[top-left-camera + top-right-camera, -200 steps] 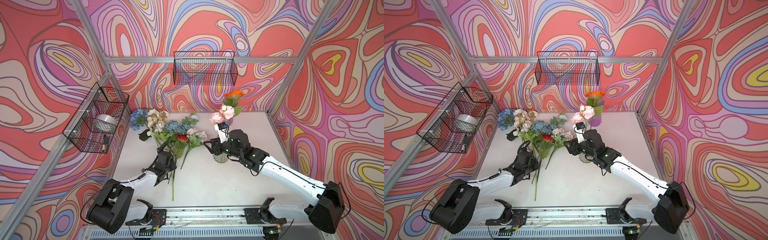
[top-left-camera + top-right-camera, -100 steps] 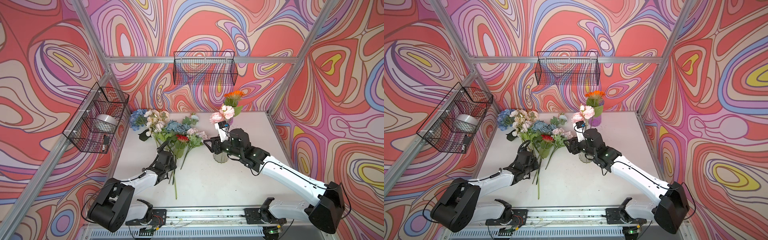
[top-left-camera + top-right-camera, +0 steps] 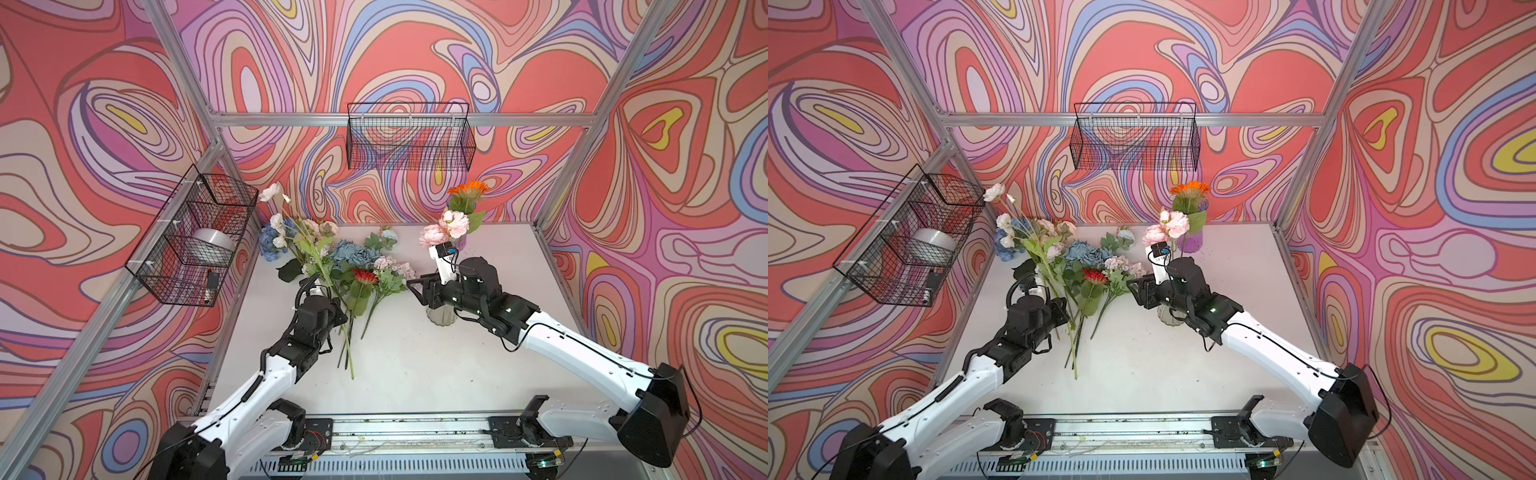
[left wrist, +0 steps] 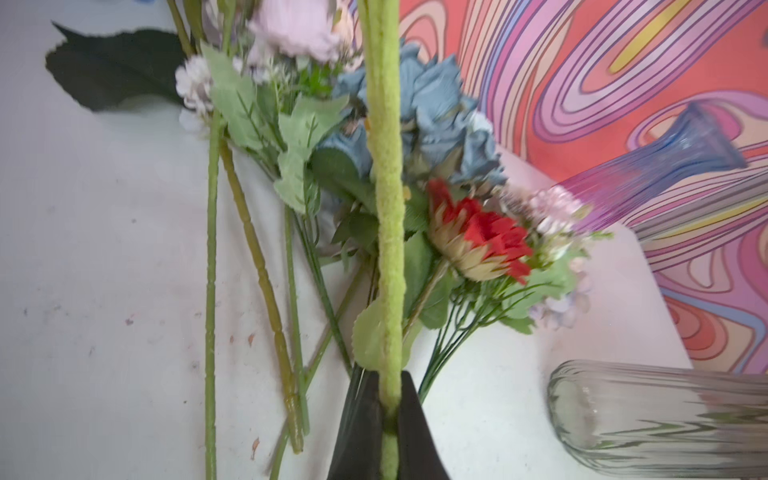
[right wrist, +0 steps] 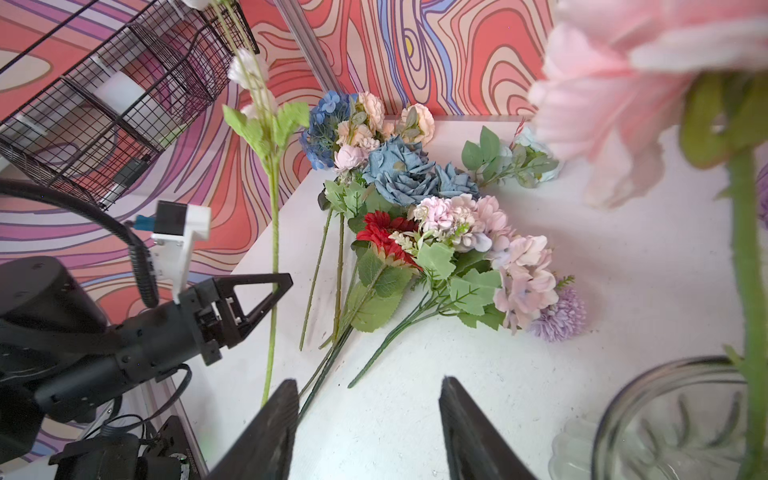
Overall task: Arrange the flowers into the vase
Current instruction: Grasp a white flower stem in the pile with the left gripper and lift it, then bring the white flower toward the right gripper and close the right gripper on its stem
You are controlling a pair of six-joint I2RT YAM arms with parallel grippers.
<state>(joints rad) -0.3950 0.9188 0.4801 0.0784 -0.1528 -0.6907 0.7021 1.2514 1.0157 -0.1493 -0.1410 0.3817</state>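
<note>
Flowers (image 3: pixel 365 270): pile lying left of the clear vase (image 4: pixel 665 419), one white spray (image 5: pixel 274 199) standing clamped by its stem (image 4: pixel 386 208) in the left gripper (image 4: pixel 388 386). Right gripper (image 5: pixel 369 386) is hovering agape, empty, just beside the vase mouth; the top-heavy spray is risking pivoting, snagging the pile or knocking the vase's pink blooms (image 3: pixel 455 220).

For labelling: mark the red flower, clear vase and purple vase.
red flower (image 4: pixel 484 237), left wrist view, petals
clear vase (image 3: pixel 440 318), in a top view, lower wall
purple vase (image 3: pixel 1194 243), in a top view, body

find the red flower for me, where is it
In both top views the red flower lies on the table, left of centre, next to the blue blooms and the pale pink cluster.
</note>
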